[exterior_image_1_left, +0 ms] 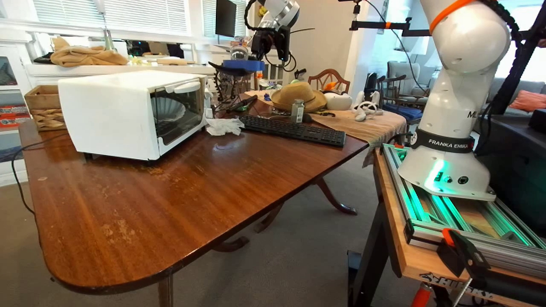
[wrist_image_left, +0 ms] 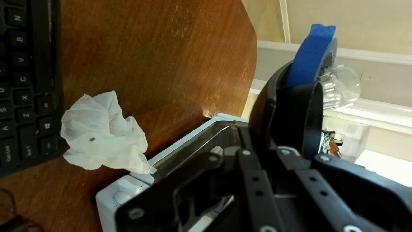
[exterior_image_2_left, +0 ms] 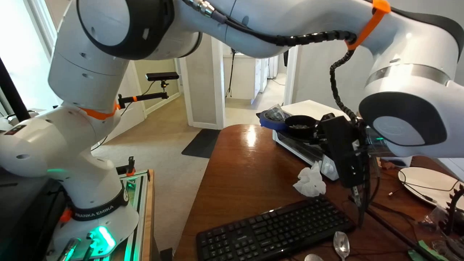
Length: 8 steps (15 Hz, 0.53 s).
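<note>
gripper (wrist_image_left: 260,138) tips kinda lost against black bowl (wrist_image_left: 262,104) | oven (wrist_image_left: 111,196) partly blocked | keyboard (wrist_image_left: 27,80), robot-side edge of table (exterior_image_1_left: 179,196), chopped by wrist view's left border

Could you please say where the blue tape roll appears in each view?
In an exterior view: blue tape roll, upper part, slightly left of centre.
In an exterior view: blue tape roll, slightly right of centre, about mid-height.
In the wrist view: blue tape roll, upper right.
Shared landmark: the black keyboard.
</note>
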{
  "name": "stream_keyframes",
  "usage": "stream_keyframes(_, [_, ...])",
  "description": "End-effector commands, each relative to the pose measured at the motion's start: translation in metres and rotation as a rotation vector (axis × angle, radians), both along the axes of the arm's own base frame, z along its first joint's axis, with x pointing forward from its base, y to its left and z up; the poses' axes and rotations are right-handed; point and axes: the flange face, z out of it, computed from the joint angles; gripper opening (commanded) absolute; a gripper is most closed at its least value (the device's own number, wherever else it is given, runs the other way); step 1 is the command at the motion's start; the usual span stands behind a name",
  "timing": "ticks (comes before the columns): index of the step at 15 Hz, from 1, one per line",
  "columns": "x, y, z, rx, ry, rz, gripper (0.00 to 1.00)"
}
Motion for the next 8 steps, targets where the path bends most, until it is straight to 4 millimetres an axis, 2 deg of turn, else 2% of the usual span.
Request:
stream_keyframes(1, [0.002,-0.002,0.001,-0.001,0.000,0.001,0.09])
stream_keyframes(5, [0.003,-0.002,-0.004,0.000,0.005,0.002,0.09])
stream_keyframes(6, [0.007,-0.003,-0.001,-0.006,-0.009,0.002,0.02])
stream_keyframes(8, [0.016,-0.004,0.005,-0.028,-0.027,0.006,0.02])
